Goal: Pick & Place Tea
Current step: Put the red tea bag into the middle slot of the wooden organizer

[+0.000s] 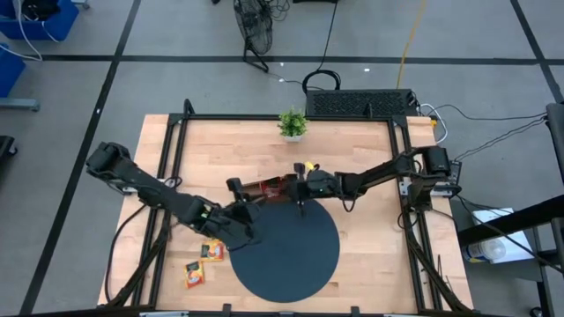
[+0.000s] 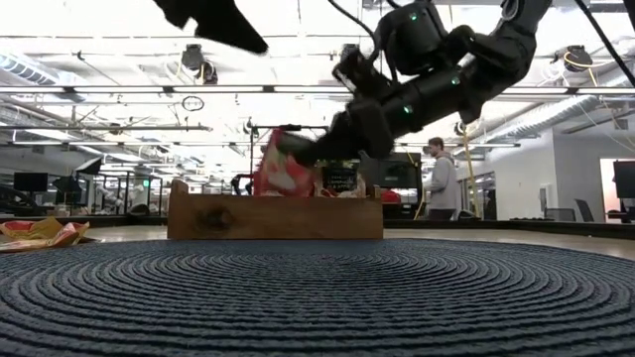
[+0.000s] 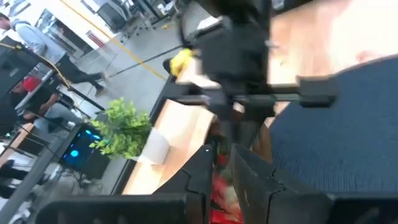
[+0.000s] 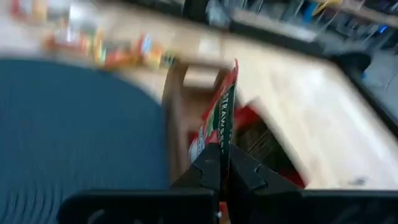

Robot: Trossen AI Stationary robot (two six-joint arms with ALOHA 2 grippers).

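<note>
1. The right gripper point(image 4: 219, 167) has its jaws clamped on a red tea sachet point(image 4: 219, 121), held edge-on above the wooden tray point(image 2: 275, 216).
2. White print on the red sachet starts "STRAWBE"; the rest cannot be read.
3. Seen from above, the tray point(image 1: 273, 187) sits at 12 o'clock of the dark round mat point(image 1: 286, 251), touching its rim.
4. The left gripper point(image 1: 236, 187) hovers just beside the tray's near end; its jaws are slightly open.
5. Loose yellow-orange sachets point(image 1: 211, 250) lie on the surface at 9 o'clock of the mat, another point(image 1: 195, 274) at 8 o'clock.
6. A potted plant point(image 1: 293, 124) stands at 12 o'clock, beyond the tray.
</note>
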